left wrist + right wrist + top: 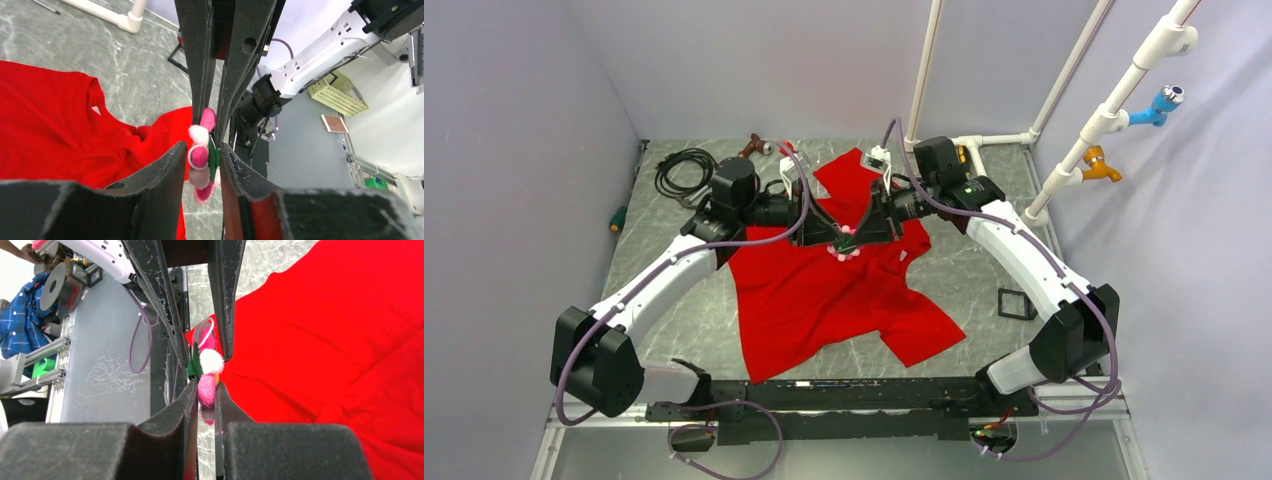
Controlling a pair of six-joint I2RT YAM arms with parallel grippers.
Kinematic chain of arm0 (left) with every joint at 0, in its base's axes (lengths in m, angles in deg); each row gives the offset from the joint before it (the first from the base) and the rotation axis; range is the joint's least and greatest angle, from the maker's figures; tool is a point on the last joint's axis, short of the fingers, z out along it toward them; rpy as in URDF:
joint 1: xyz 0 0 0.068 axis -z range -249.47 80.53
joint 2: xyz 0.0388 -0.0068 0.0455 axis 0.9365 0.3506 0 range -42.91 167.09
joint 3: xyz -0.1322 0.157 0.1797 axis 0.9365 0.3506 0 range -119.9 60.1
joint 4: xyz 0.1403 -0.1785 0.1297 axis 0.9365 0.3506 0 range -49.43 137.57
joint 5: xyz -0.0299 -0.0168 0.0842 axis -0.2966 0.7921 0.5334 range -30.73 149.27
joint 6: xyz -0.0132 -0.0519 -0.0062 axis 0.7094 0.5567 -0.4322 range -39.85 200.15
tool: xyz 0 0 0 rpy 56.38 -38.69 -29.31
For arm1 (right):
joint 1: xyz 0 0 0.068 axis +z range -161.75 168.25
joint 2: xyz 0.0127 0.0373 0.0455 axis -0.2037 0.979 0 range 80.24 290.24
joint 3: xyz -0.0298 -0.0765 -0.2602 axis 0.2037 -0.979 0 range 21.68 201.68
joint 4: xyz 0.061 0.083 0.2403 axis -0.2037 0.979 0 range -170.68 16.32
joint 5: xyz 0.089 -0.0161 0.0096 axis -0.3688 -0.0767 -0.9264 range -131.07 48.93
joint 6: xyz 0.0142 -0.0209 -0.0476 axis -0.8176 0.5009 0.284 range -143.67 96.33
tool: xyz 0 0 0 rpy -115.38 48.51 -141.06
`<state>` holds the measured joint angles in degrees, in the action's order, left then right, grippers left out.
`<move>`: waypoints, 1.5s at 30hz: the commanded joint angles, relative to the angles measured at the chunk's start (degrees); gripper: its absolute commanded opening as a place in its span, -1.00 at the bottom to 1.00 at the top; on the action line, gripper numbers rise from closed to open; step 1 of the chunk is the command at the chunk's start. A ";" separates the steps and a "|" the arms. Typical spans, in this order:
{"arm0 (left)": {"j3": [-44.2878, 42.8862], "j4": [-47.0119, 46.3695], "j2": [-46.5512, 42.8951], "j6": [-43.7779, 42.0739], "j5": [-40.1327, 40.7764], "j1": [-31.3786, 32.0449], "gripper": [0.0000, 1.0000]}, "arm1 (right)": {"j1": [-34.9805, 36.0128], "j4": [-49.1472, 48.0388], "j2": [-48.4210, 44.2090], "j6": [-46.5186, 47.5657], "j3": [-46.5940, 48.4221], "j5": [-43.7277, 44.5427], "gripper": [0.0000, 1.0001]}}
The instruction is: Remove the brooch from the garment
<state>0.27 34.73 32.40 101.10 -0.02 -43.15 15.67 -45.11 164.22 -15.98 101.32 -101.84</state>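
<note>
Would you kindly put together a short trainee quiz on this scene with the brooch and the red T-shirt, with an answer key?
1. True or false: in the top view, the jaws of both arms meet at the brooch.
2. Where is the red T-shirt? A) hanging on a wall hook B) lying on the table C) folded in a drawer.
3. What colour is the coiled cable near the table's far left corner?
Key: 1 true; 2 B; 3 black.
</note>
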 commanded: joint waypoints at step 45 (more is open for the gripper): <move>-8.15 17.65 5.21 -14.75 -3.96 3.56 -0.45 | 1.41 8.72 2.32 9.89 8.91 3.73 -1.00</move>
<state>-6.09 50.86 37.14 88.08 -2.38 -40.59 16.85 -33.48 166.71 -7.20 106.87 -97.36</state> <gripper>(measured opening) 0.273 0.132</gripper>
